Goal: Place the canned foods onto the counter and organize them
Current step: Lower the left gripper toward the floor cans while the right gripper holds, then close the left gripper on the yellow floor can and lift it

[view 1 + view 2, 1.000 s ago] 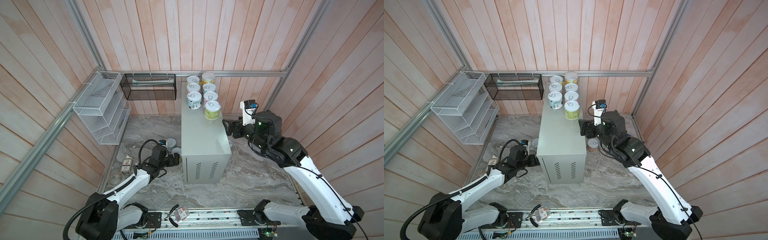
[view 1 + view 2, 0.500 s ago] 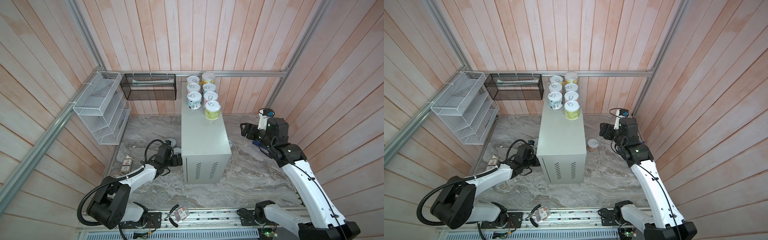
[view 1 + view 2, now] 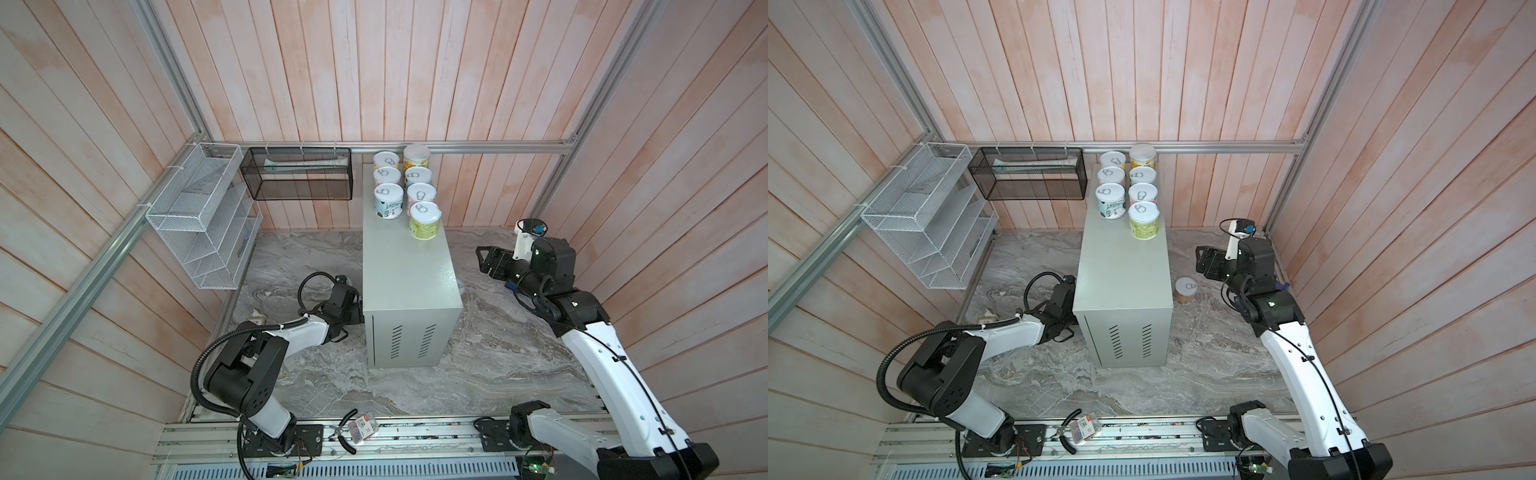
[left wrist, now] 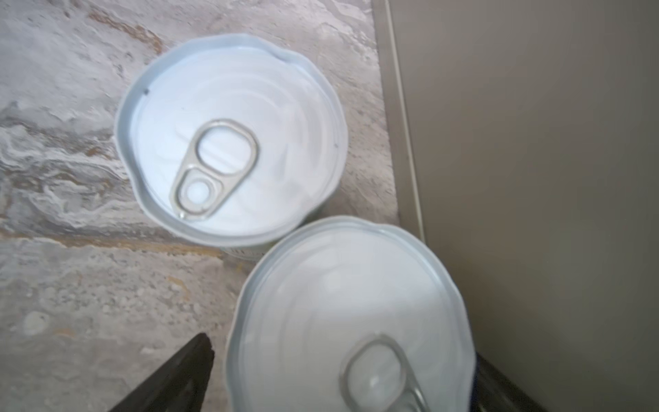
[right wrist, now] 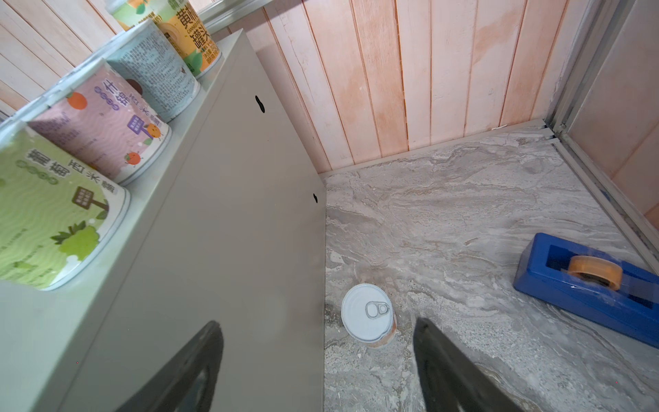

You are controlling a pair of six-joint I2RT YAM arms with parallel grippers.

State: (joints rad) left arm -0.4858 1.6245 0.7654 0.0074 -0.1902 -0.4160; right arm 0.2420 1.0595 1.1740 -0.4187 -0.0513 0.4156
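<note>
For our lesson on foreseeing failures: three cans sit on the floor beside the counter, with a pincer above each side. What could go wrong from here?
The left pincer straddles the near can, which sits close beside the far can and the counter; closing may nudge the far can or scrape the counter.

The green can stands near the counter's edge on the right pincer's side; lifting the orange can may knock it off.

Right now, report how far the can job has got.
Done: seven cans stand in two rows on the counter. In hand: the left jaws stand open around one floor can, not closed on it; the right jaws are open and empty. Left: that can, its neighbour and the can right of the counter.
</note>
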